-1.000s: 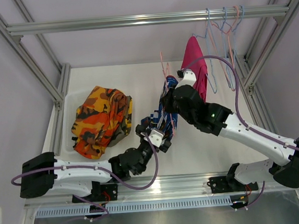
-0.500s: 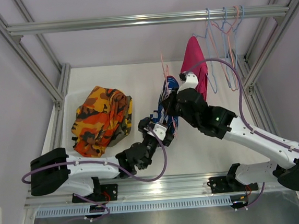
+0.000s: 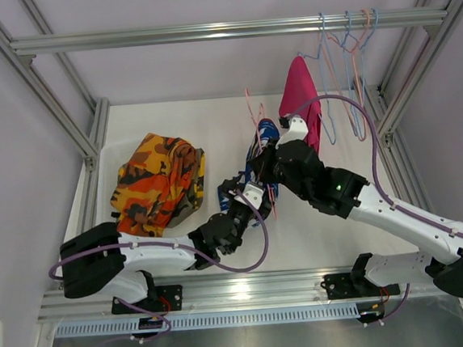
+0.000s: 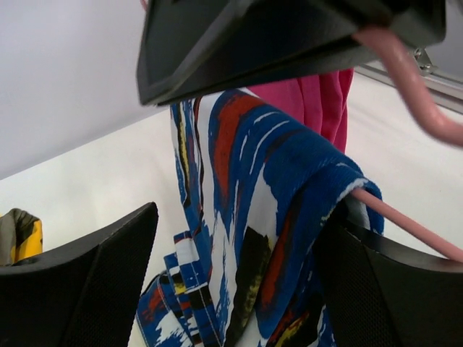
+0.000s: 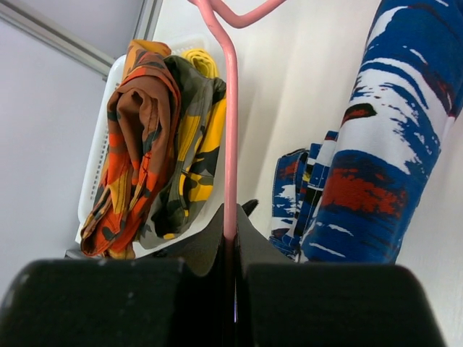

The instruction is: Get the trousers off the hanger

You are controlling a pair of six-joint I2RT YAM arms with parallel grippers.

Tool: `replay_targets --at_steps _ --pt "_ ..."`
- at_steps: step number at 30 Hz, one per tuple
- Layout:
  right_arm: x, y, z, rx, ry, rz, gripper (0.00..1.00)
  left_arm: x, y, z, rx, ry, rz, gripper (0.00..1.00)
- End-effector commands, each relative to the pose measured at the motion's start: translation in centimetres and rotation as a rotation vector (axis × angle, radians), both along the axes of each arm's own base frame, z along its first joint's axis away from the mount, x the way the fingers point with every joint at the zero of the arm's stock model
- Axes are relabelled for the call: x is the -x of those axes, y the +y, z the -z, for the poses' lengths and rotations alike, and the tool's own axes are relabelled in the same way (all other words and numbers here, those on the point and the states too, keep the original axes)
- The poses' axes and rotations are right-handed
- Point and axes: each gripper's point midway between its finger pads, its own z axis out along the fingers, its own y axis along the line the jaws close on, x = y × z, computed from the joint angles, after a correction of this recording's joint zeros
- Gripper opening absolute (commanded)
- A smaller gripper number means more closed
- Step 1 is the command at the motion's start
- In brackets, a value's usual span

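1. The blue trousers [image 4: 249, 210] are in the middle of the top view. They are folded over the bar of a pink hanger [image 5: 230, 130].
2. The right gripper [image 5: 231, 233] has its fingers pressed tight together on the thin pink wire of the hanger. It holds the hanger up above the white table [image 3: 210, 118].
3. The left gripper [image 3: 246, 198] reaches in from the lower left of the top view. Its fingers are wide apart, with one on each side of the blue trousers.
4. In the left wrist view, the finger at the right edge is just beside the fold where the cloth goes over the bar. I cannot tell if it touches.
5. The pink trousers [image 3: 299, 94] hang at the upper right of the top view, below the rail [image 3: 203, 31].
6. Some bare hangers [image 3: 352, 45] hang on the rail too, just right of the pink trousers.
7. A white bin [image 3: 103, 203] is at the left. The orange trousers [image 3: 147, 185], camo trousers [image 5: 189, 144] and yellow trousers [image 5: 202, 61] lie piled in it.
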Motion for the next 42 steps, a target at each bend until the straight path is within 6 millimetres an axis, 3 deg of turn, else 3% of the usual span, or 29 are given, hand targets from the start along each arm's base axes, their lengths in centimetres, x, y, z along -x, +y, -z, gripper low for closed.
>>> replay_targets --at_steps 1,5,12,19,25,31,35,42 --pt "0.2 1.4 -3.2 -0.118 -0.055 -0.036 0.00 -0.8 -1.1 -3.0 0.110 -0.038 0.018 0.86" --pt "0.5 1.4 -3.4 -0.123 -0.052 -0.047 0.00 -1.7 -1.0 -2.3 0.139 0.007 0.041 0.76" --pt "0.9 1.3 -3.9 -0.144 -0.051 -0.061 0.00 -2.5 -0.9 -2.0 0.136 0.007 0.029 0.44" --pt "1.9 1.4 -3.4 -0.174 -0.023 -0.090 0.00 -3.2 -0.7 -1.3 0.150 0.016 -0.001 0.36" --pt "2.8 1.4 -2.9 -0.215 0.007 -0.108 0.00 -3.7 -0.2 -1.2 0.149 0.009 -0.031 0.13" --pt "3.3 1.2 -2.7 -0.236 0.017 -0.114 0.00 -4.0 0.8 -1.9 0.153 -0.015 -0.071 0.09" --pt "3.5 0.9 -2.8 -0.254 0.022 -0.105 0.00 -3.9 1.2 -2.5 0.165 -0.021 -0.077 0.00" --pt "2.8 -0.2 -1.9 -0.239 0.024 -0.026 0.00 -3.6 2.7 -3.5 0.202 -0.034 -0.102 0.01"
